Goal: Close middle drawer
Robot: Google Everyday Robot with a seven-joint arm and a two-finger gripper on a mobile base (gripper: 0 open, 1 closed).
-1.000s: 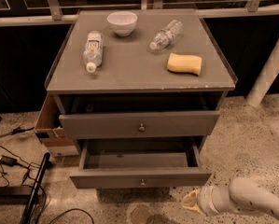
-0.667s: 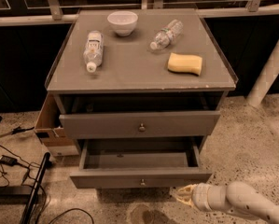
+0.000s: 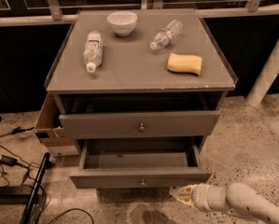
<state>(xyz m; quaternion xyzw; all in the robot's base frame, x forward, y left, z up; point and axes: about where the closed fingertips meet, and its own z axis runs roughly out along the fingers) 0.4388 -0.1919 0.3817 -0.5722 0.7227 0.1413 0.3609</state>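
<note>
High frontal view, tool (image 3: 183, 196) bottom-right

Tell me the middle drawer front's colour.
Plain grey on the middle drawer, seen in the camera view; gripper hangs low by the middle drawer's right end.

Likely a lab or office test space: speckled floor (image 3: 251, 139), loose cables (image 3: 8, 162) left of the counter (image 3: 129, 73), railing (image 3: 50, 3) along its back edge; gripper (image 3: 183, 196) below its front right corner.

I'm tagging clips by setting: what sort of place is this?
Probably an indoor lab or office test area: speckled hard floor, loose cables lying on it, a glazed railing behind the grey cabinet. The gripper sits low right, by the open middle drawer.
</note>
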